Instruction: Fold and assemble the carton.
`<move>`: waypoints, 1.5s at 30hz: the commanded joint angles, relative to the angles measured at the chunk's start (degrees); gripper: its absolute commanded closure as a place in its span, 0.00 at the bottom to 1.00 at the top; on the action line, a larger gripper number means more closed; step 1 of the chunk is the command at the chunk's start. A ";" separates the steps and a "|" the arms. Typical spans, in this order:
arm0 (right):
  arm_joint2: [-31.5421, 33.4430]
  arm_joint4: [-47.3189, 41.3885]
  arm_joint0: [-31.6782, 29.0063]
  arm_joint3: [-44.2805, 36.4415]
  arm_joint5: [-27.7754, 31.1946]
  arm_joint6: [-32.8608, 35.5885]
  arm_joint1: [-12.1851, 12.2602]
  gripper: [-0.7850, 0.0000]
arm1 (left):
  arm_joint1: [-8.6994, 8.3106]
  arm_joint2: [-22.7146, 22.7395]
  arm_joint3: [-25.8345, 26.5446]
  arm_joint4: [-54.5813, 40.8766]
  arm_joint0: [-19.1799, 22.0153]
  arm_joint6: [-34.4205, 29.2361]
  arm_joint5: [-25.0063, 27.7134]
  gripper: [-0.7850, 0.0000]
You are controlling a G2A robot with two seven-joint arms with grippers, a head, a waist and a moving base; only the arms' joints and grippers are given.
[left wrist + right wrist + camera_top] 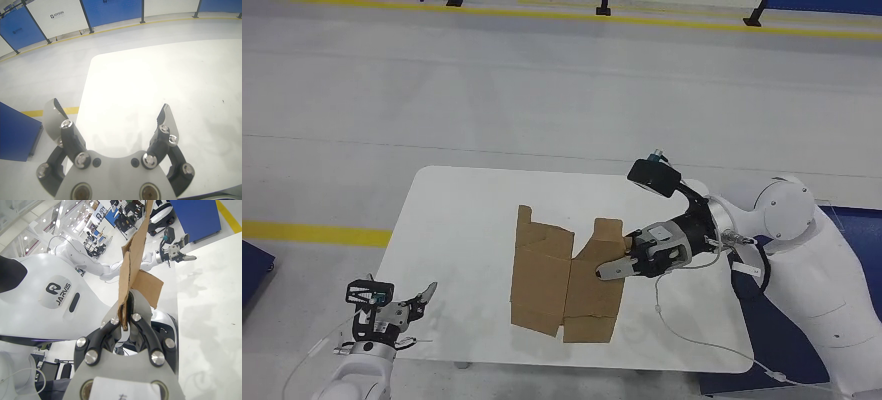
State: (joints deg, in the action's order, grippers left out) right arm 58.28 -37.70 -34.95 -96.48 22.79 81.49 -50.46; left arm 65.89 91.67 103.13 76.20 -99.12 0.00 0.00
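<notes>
While the flattened carton (567, 280) is held well above the worktop (462, 220), the right gripper (614, 268) has its jaws clenched on the edge of one panel, which appears to be lifting. The left gripper (417, 300) hangs at the worktop's near corner, jaws spread wide, well apart from the carton. The step in hand is judged to be the early opening of the blank, and the next move probably calls for the left gripper to brace the opposite panel.
</notes>
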 commanded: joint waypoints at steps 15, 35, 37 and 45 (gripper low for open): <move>-0.09 0.03 0.03 0.07 0.03 -0.03 -0.02 1.00 | 0.00 0.00 0.00 0.00 0.00 0.00 0.00 0.00; 0.86 -7.06 -1.37 0.37 -1.94 -0.83 -0.14 1.00 | 0.00 0.00 0.00 0.00 0.00 0.00 0.00 0.00; 1.73 -13.93 -1.61 1.91 -2.85 -0.28 -0.35 1.00 | 0.00 0.00 0.00 0.00 0.00 0.00 0.00 0.00; -2.10 -55.51 -2.40 7.81 -18.67 6.48 -3.84 1.00 | 0.00 0.00 0.00 0.00 0.00 0.00 0.00 0.00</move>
State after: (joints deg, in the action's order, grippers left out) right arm 57.18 -85.52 -37.35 -89.20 7.97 87.06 -53.82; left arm 65.89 91.67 103.13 76.20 -99.12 0.00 0.00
